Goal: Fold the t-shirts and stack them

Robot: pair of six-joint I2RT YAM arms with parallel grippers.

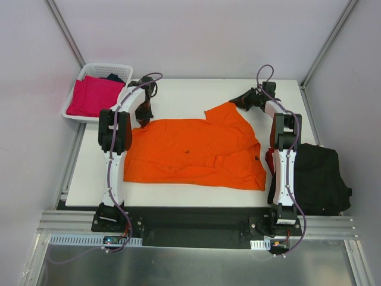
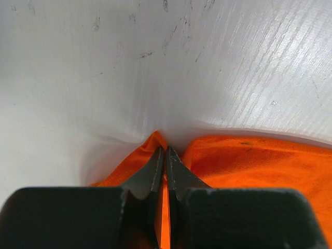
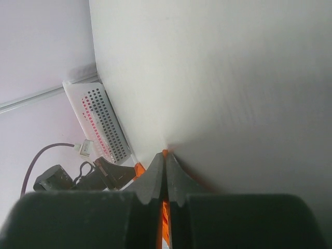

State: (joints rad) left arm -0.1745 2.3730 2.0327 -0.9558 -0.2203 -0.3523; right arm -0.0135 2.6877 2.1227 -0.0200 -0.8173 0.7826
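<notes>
Left hand: jaws pinched shut on a peak of orange cloth, the far-left corner of the orange t-shirt. Right hand: also clamped shut, with a sliver of orange between the fingers at the shirt's far-right corner, near a sleeve. From both hands the shirt spreads toward the arm bases, lying flat on the counter. Its long axis runs left to right, so each hand holds one end of the far edge. The right hand sits a bit further back than the left. The likely next move is to bring the far edge toward the near edge, both hands together. The black t-shirts are heaped at the counter's right edge beside the right arm. The magenta-pink t-shirt lies in the basket at far left.
</notes>
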